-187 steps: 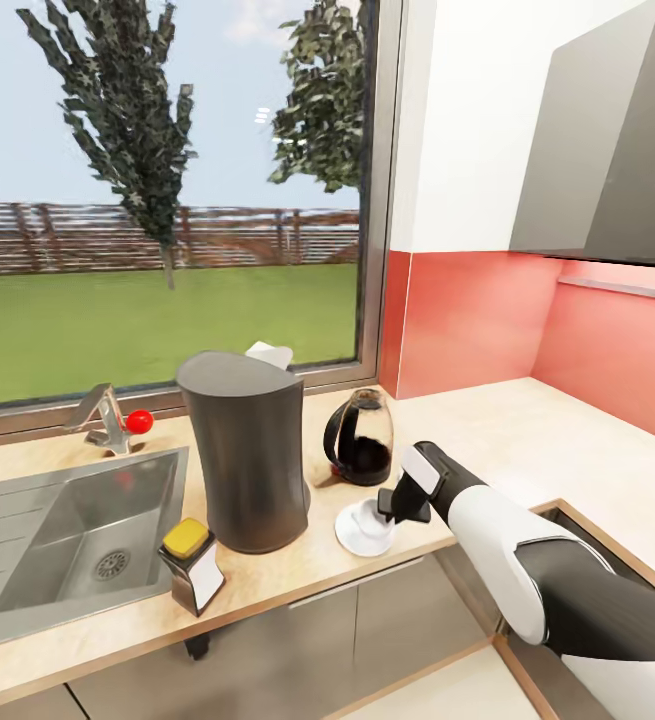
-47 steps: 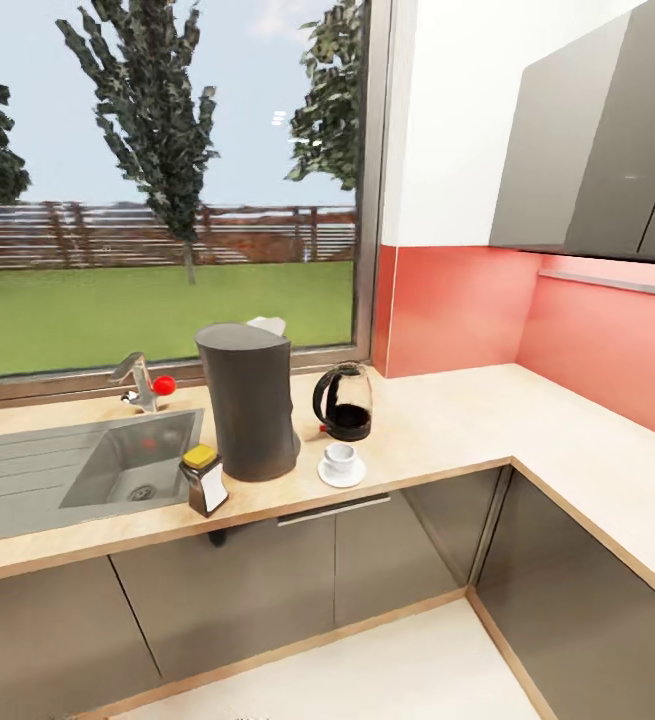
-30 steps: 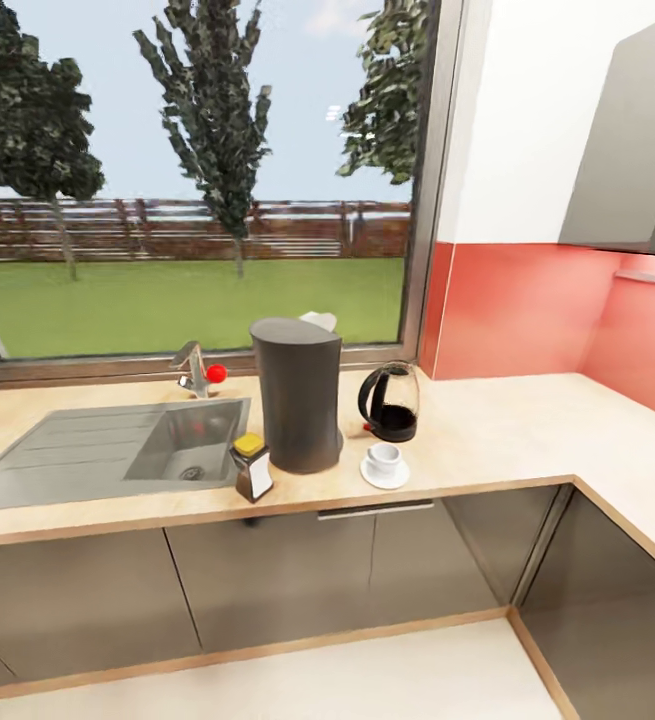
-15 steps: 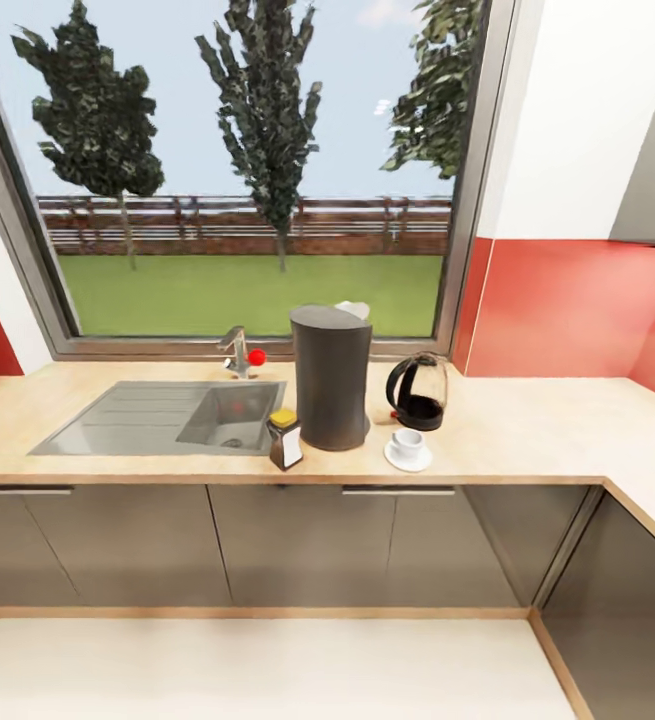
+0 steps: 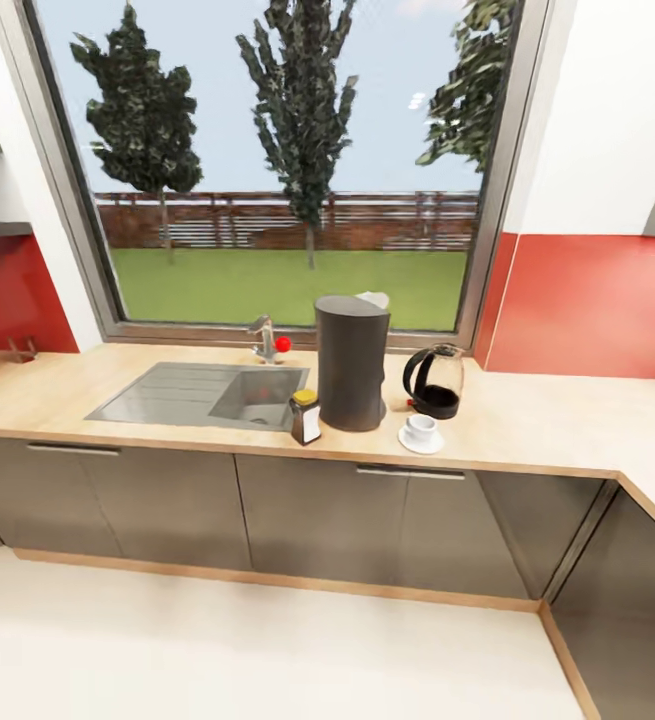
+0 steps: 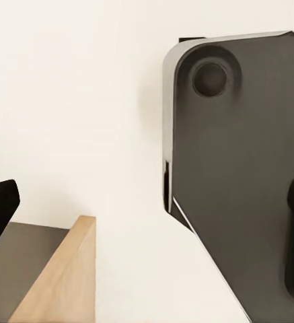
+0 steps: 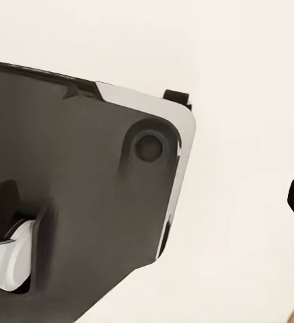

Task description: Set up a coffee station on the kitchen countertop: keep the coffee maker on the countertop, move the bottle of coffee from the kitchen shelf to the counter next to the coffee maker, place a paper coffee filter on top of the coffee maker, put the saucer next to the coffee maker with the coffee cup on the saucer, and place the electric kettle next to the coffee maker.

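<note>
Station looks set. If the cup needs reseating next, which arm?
Right, probably: the coffee cup on the saucer sits right of the coffee maker, on the robot's right. It would have to drive closer first.

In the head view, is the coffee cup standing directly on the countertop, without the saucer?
No, the coffee cup sits on the saucer, right of the coffee maker.

- One coffee maker (image 5: 352,362)
- One filter (image 5: 374,298)
- One kettle (image 5: 435,381)
- One cup (image 5: 422,427)
- One saucer (image 5: 407,443)
- One coffee bottle (image 5: 305,416)
- One sink (image 5: 207,394)
- One tap (image 5: 264,338)
- Three trees
</note>
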Tool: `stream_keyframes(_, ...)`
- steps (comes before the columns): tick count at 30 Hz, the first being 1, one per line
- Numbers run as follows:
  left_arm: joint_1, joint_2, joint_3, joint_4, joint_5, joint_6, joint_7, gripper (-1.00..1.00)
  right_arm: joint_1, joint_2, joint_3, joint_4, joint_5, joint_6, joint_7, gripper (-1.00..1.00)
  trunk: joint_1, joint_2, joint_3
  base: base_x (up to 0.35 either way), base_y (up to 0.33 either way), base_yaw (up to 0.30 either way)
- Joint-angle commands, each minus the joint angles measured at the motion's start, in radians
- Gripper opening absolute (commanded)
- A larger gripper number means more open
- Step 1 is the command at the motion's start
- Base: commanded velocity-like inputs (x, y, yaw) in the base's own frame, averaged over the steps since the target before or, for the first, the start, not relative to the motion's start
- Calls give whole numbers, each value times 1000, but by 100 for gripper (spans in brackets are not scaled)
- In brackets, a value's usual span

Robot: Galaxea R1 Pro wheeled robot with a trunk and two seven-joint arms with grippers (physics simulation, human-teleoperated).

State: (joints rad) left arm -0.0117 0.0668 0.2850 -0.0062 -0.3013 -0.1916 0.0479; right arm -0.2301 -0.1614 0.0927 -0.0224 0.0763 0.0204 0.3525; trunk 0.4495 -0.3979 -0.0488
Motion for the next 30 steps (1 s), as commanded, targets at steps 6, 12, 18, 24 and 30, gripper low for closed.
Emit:
stream_keyframes(6, -3, -1, 6, 2, -10, -7, 4, 100, 0, 2, 6, -3, 6, -3, 0, 100, 0, -2, -3, -11, -3, 12)
stream_keyframes(12, -4, -2, 5, 2, -10, -9, 4, 100, 0, 3, 4, -9, 5, -9, -6, 100, 0, -2, -3, 0, 0, 0)
stream_keyframes(18, -3, -5, 5, 2, -12, -4, 4, 100, 0, 3, 4, -9, 5, -8, -6, 100, 0, -2, -3, 0, 0, 0)
stream_keyframes(24, -1, -6, -8, 9, -18, 20, 1, 100, 0, 4, 4, -10, 4, -11, -6, 100, 0, -2, -3, 0, 0, 0)
stream_keyframes(30, -1, -3, -12, 8, -20, 181, 3, 100, 0, 40, 3, -9, 3, -10, -6, 100, 0, -2, -3, 0, 0, 0)
